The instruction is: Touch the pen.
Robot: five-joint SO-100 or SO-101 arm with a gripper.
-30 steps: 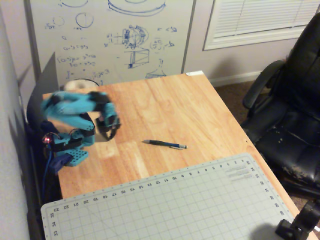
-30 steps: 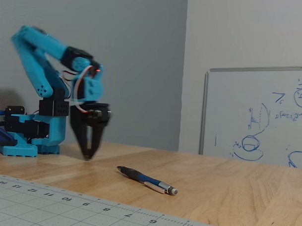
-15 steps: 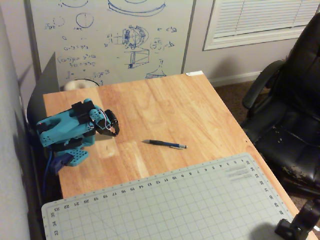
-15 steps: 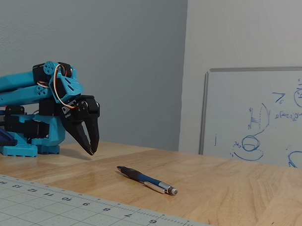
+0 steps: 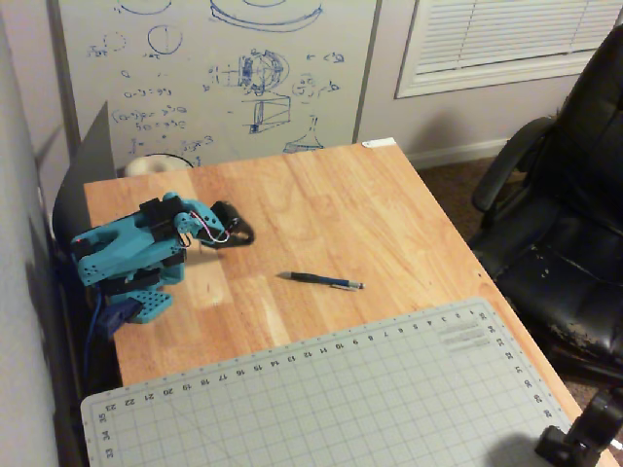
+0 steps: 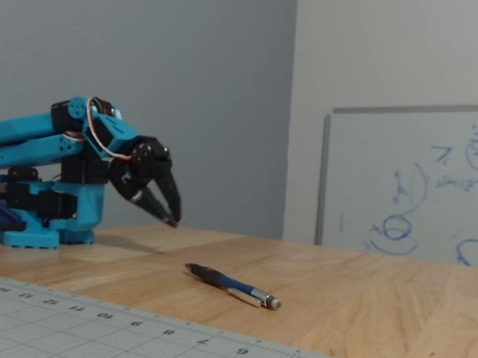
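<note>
Both fixed views show the thin dark pen (image 5: 322,281) (image 6: 231,285) lying flat on the wooden table (image 5: 389,214) (image 6: 361,293), well apart from the black 2-finger gripper (image 5: 245,233) (image 6: 173,221), whose fingers are pressed together.

You can read ruler numbers along the cutting mat (image 5: 321,409) edges, 5 to 23 there; whiteboard (image 5: 214,68) scribbles at 12 o'clock stay illegible.

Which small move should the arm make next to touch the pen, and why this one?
Probably reach the gripper forward and slightly down toward the pen. The side fixed view shows the jaws nearly closed, hanging above the wooden table, while the pen lies flat, apart from them, near the cutting mat.
</note>
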